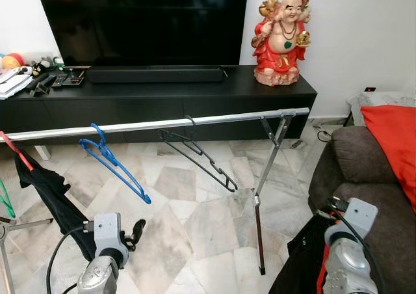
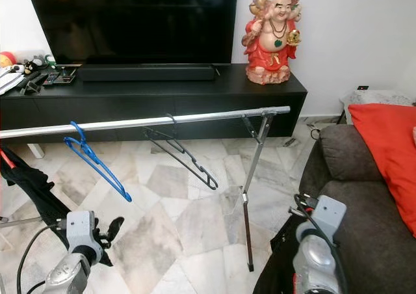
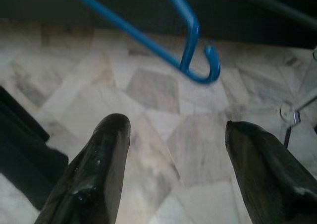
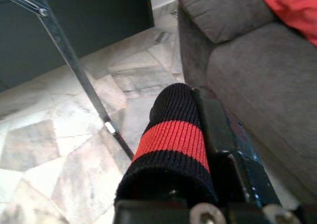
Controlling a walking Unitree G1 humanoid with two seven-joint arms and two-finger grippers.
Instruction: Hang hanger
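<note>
A long silver metal clothes rail (image 1: 162,123) runs across the room before the low black TV counter (image 1: 156,99). On it hang a blue plastic hanger (image 1: 114,164) to the left and a black wire hanger (image 1: 198,154) nearer the middle (well apart). A red laughing Buddha statue (image 1: 281,37) stands on the counter's right end. A grey fabric sofa (image 1: 364,177) sits at the right.
</note>
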